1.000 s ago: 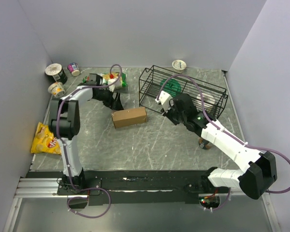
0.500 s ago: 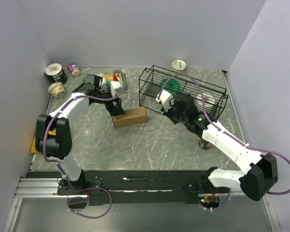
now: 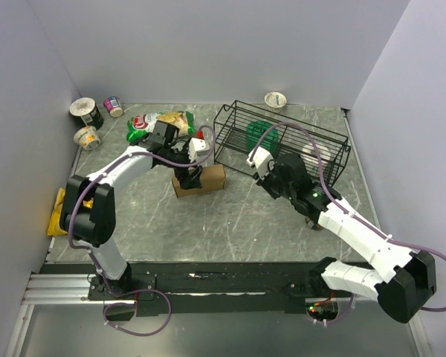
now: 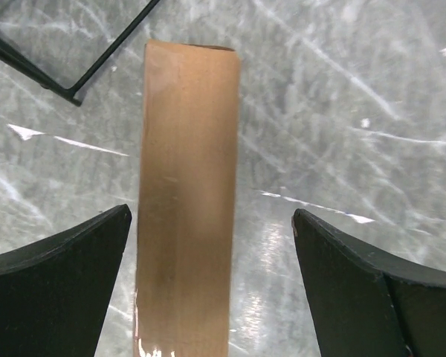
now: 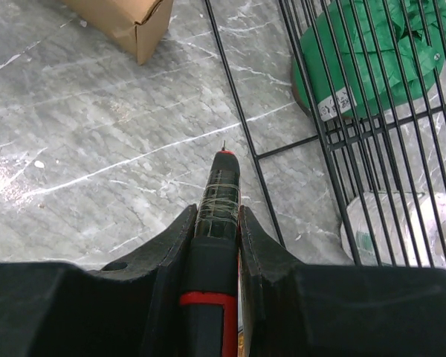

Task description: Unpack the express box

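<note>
Left claw (image 4: 212, 216) splayed, express box (image 4: 186, 186) between — off-centre

White links (image 3: 360, 232), black joints (image 3: 403, 282), looping purple cables (image 3: 168, 311) and black wedge-shaped gripper fingers (image 4: 52, 282).

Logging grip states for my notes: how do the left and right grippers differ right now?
The left gripper is open and empty; the right gripper is shut on a black, red-banded pointed tool. The left gripper hangs over the cardboard box; the right gripper points beside the wire basket, away from the box. Both have black fingers.
</note>
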